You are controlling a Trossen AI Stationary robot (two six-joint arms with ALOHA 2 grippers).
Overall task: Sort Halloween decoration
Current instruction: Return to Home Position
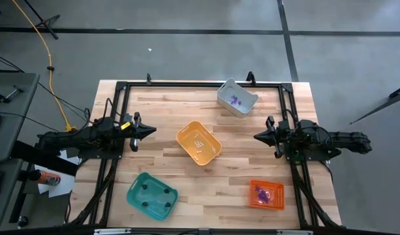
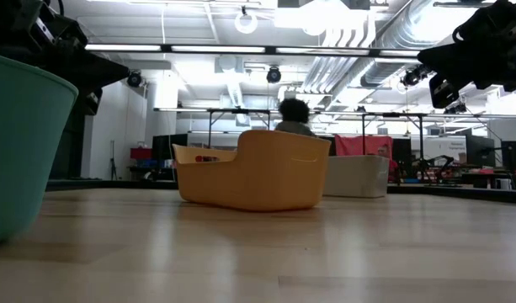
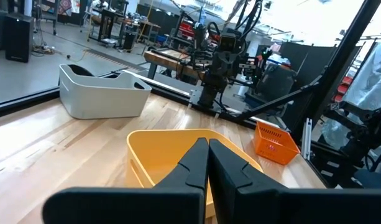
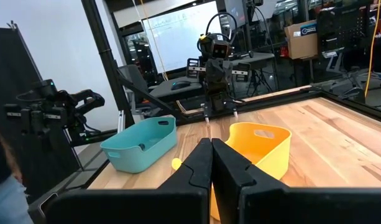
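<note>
Both arms lie level and drawn back to the sides of the worktop (image 1: pixel 160 104), a parked pose that I judge fits a sort that looks finished; the left claw (image 1: pixel 147 130) at the left and the right claw (image 1: pixel 258 136) at the right each have their fingers pressed together on nothing, pointing inward at the yellow bin (image 1: pixel 181 138) between them. The decoration lies by colour; whitish trinkets (image 1: pixel 200 144) in that middle bin, purple trinkets (image 1: pixel 235 100) in the grey bin (image 1: pixel 248 108) at the far side, more purple trinkets (image 1: pixel 263 193) in the orange bin (image 1: pixel 278 203) near right, black trinkets (image 1: pixel 145 188) in the teal bin (image 1: pixel 130 193) near left.
</note>
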